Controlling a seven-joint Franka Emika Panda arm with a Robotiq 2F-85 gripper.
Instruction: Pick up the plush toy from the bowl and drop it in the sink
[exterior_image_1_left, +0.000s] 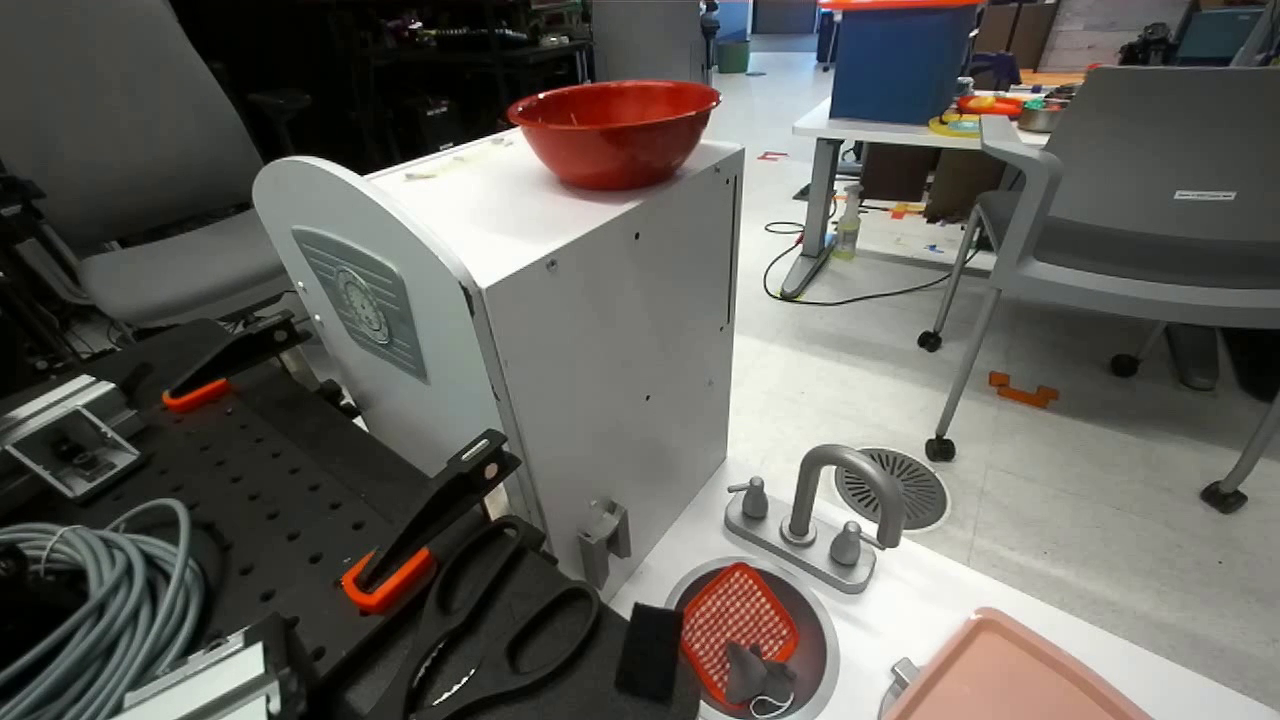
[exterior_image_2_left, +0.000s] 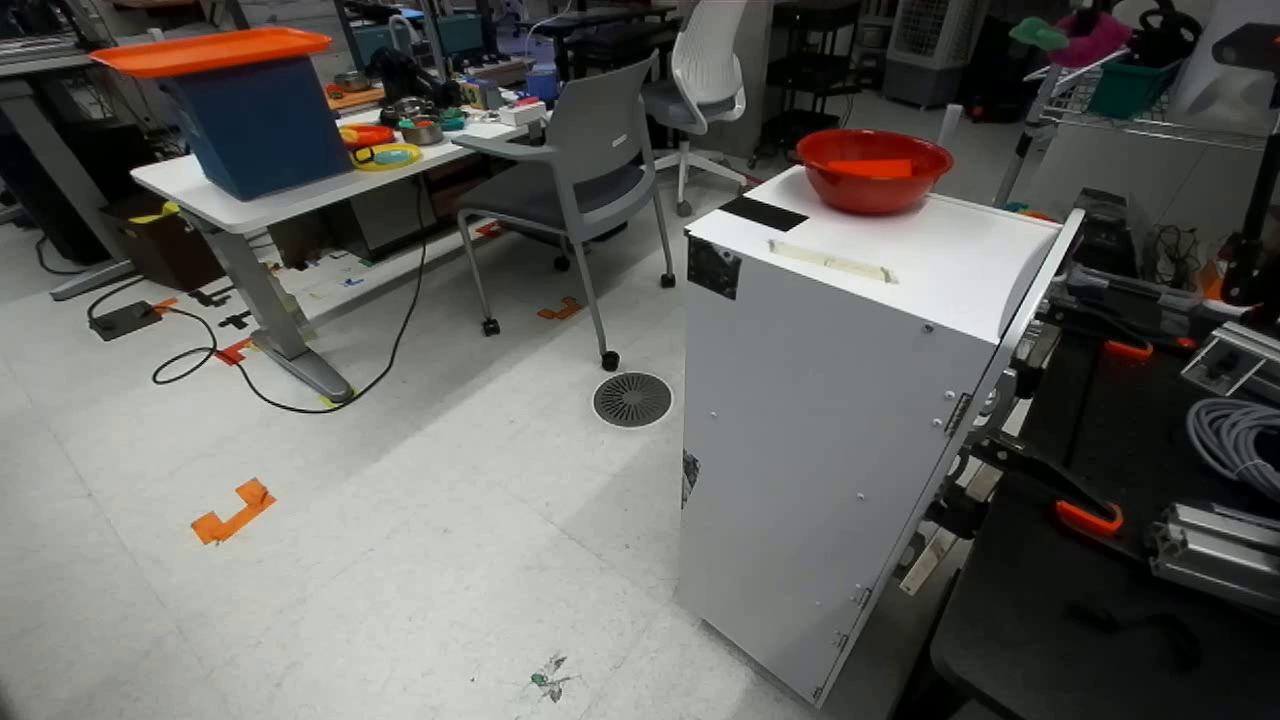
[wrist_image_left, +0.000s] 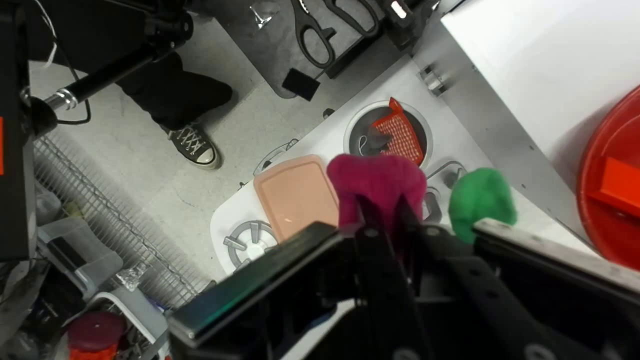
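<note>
Magenta plush toy (wrist_image_left: 375, 172): caught in the claw (wrist_image_left: 385, 205), blurred, seen from the wrist against the counter (wrist_image_left: 447, 130); a green lobe (wrist_image_left: 482, 200) shows to its right, the join not visible.
Claw: narrowed on the toy — magenta cloth between its two fingers.
Sink (wrist_image_left: 361, 127): grey, round, near the counter's corner at the cabinet (exterior_image_1_left: 610, 320); a red mitt (wrist_image_left: 400, 132) and a grey soft item (exterior_image_1_left: 755, 672) lie inside.
Claw-to-sink line: sink straight ahead of the fingertips, near rim partly covered by the toy in the wrist view; height cannot be told.
Toy's long axis: probably crosswise to that line, green end toward the counter's faucet (exterior_image_1_left: 803, 508) edge.
Bowl (exterior_image_1_left: 612, 140): on the cabinet, past the counter's edge; lift judged done, drop still due.
Faucet: possible snag — reach toward the corner, lower, then release.
</note>
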